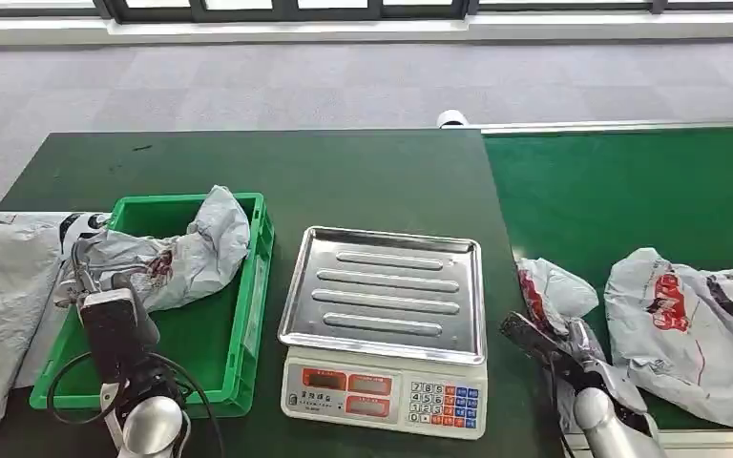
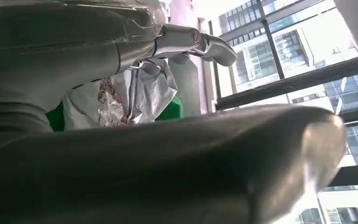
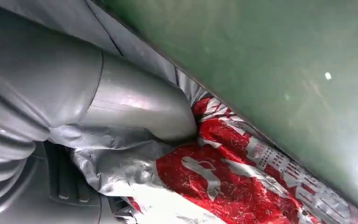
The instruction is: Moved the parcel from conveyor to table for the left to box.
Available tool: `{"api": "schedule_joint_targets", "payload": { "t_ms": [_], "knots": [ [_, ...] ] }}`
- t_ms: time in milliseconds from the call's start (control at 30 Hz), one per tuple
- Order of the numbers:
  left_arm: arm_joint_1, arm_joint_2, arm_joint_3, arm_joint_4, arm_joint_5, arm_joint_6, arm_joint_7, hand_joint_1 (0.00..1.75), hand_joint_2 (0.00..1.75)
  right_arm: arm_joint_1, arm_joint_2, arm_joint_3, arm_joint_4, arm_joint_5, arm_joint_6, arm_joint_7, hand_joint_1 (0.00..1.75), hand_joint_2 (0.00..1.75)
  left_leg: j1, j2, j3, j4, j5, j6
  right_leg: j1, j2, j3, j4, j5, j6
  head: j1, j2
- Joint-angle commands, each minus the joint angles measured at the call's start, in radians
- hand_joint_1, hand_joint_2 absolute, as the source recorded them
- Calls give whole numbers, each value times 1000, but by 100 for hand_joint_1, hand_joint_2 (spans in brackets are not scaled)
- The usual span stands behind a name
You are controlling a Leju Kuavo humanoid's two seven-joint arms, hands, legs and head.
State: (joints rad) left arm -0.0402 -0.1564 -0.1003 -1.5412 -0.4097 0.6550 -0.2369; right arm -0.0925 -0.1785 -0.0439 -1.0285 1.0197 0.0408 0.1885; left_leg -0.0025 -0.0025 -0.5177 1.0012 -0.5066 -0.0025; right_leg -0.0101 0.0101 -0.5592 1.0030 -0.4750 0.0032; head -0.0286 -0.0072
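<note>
Grasping a soft, crinkled poly-mailer parcel (image 1: 552, 291) at its edge, the right robot hand (image 1: 558, 343) bunches slippery film; the left robot hand (image 1: 91, 277) is at another mailer (image 1: 186, 250).

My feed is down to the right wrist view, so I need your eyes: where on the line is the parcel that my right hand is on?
Observer: The small parcel held by the right hand lies on the green conveyor, at its edge nearest the scale.
Operator: And what is my left hand doing?
Observer: The left hand is at the crumpled parcel in the green crate. I cannot tell whether it grips it.
</note>
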Motion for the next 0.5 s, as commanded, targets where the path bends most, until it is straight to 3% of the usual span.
{"api": "schedule_joint_targets", "payload": {
  "t_ms": [33, 67, 100, 167, 267, 367, 500],
  "knots": [
    [-2, 9, -26, 5, -15, -8, 10, 0, 0, 25, 63, -37, -161, 25, -172, -14, 175, 175, 1, 0, 1, -2, 0, -1, 1, -1, 1, -1, 0, -1, 0, 0],
    [15, 7, -23, -16, -22, -9, 4, 0, 0, 17, 95, -65, -256, -1, -284, -105, 175, 175, 1, 1, 1, -2, 0, -1, 1, 0, 1, -2, 0, -1, 0, 0],
    [32, 0, -20, -33, -23, -14, -16, 0, 0, 33, 127, -76, -400, -17, -417, -123, 175, 175, 0, 3, 0, -1, 0, -1, 0, 1, -1, 0, 0, -1, 0, 0],
    [35, -6, -20, -34, -23, -13, -26, 0, 0, 69, 134, -68, -547, 6, -364, -75, 175, 175, -1, 6, -3, 0, -1, -1, -1, 4, -5, 2, 0, -1, 0, 0],
    [31, -7, -20, -29, -23, -12, -27, 0, 0, 83, 134, -69, -559, 6, -365, -74, 175, 175, -2, 3, -12, 0, 0, -1, -3, 2, -9, 3, 0, -1, 0, 0],
    [28, -7, -20, -25, -23, -11, -29, 0, 0, 83, 133, -72, -531, 5, -376, -82, 175, 175, 1, 1, -1, -2, 0, -1, 1, 0, -2, -2, 0, -1, 0, 0],
    [27, -7, -20, -24, -22, -11, -29, 0, 0, 82, 132, -73, -522, 2, -380, -88, 175, 175, -1, 1, -2, -2, 1, -1, -1, 0, -4, 0, 0, -1, 0, 0]
  ]
}}
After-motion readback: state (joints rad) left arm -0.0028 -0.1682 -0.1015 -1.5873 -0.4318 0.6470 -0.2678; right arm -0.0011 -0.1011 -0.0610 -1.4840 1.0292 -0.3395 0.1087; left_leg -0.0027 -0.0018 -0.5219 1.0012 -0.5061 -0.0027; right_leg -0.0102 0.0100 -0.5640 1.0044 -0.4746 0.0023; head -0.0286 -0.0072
